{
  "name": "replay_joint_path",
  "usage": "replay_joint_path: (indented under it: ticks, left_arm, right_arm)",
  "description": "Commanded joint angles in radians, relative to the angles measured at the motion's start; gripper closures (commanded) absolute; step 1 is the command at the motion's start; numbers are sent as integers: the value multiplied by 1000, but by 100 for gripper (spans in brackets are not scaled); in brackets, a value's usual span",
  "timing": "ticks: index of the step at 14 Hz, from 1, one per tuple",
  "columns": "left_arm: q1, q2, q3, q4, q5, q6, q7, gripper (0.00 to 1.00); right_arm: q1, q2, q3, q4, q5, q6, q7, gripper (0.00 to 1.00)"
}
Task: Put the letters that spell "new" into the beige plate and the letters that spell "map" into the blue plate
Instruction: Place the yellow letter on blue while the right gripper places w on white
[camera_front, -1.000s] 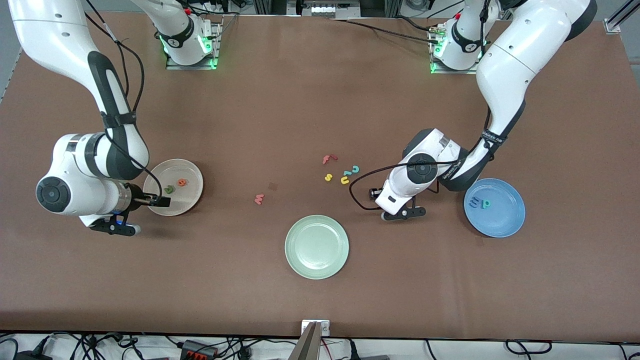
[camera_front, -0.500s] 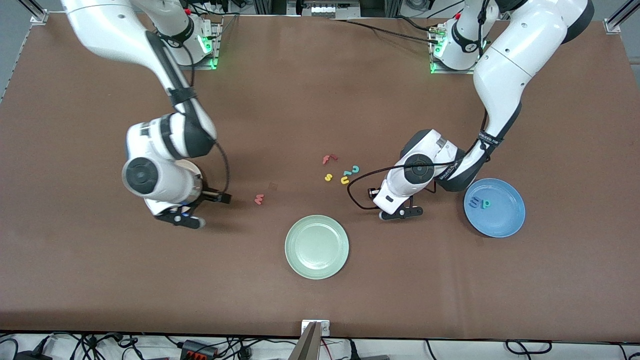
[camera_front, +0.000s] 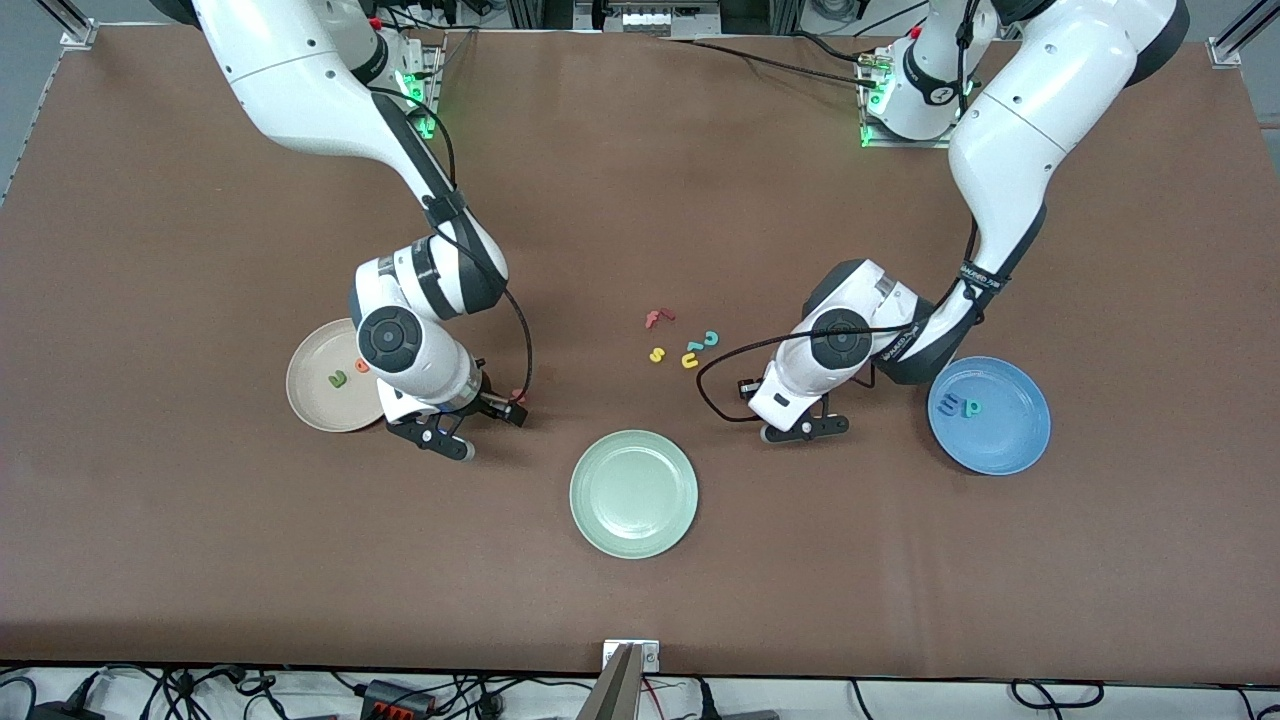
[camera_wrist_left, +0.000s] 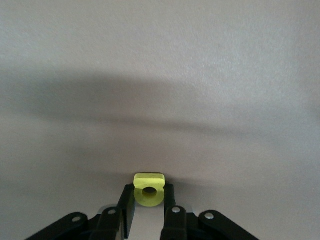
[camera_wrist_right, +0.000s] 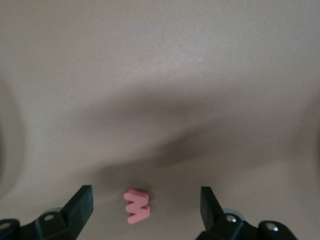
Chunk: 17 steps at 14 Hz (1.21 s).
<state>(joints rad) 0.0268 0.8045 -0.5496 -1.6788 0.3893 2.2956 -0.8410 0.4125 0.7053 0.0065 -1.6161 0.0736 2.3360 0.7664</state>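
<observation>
My left gripper (camera_wrist_left: 149, 194) is shut on the yellow a (camera_wrist_left: 148, 189), low at the table between the loose letters and the blue plate (camera_front: 1003, 443). In the front view the hand (camera_front: 748, 390) hides the a. A blue m (camera_front: 957, 405) and a teal p (camera_front: 972, 407) lie in the blue plate. My right gripper (camera_wrist_right: 146, 200) is open, its fingers above the salmon w (camera_wrist_right: 136, 206), which peeks out at its tips (camera_front: 518, 397). The green n (camera_front: 338, 379) and orange e (camera_front: 362, 366) lie in the beige plate (camera_front: 308, 402).
A pale green plate (camera_front: 633, 493) sits nearest the front camera, midway along the table. A red f (camera_front: 658, 318), teal c (camera_front: 711, 339), yellow s (camera_front: 657, 354) and yellow u (camera_front: 690, 360) lie loose in the middle.
My right arm has swung from over the beige plate to the w, its fingers now above it. My left gripper has shut on the yellow a and hardly moved.
</observation>
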Motion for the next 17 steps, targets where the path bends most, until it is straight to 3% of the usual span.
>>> replay_joint_path:
  ticks: [1, 6, 8, 11, 14, 16, 17]
  left_arm:
    - [11, -76, -1, 10, 26, -122, 34, 91]
    - [134, -154, 3, 33, 23, -287, 417, 90]
    - [227, -179, -4, 33, 25, -341, 566, 90]
    - [339, -191, 5, 24, 67, -347, 771, 90]
    - [453, -171, 2, -16, 82, -318, 861, 89]
    - [495, -136, 0, -16, 82, -292, 893, 88]
    - [502, -116, 0, -16, 82, -280, 902, 87]
  right_arm:
    - [60, 9, -8, 4, 5, 13, 51, 9]
    - [80, 22, -11, -7, -5, 19, 54, 22]
    - [77, 29, -17, -7, -11, 19, 41, 22]
    - [78, 37, -20, -7, -46, 17, 28, 22]
    - [80, 49, -20, -7, -54, 16, 7, 22]
    - [80, 53, -19, -7, -55, 13, 7, 32]
    - [81, 53, -19, -7, -55, 11, 7, 42]
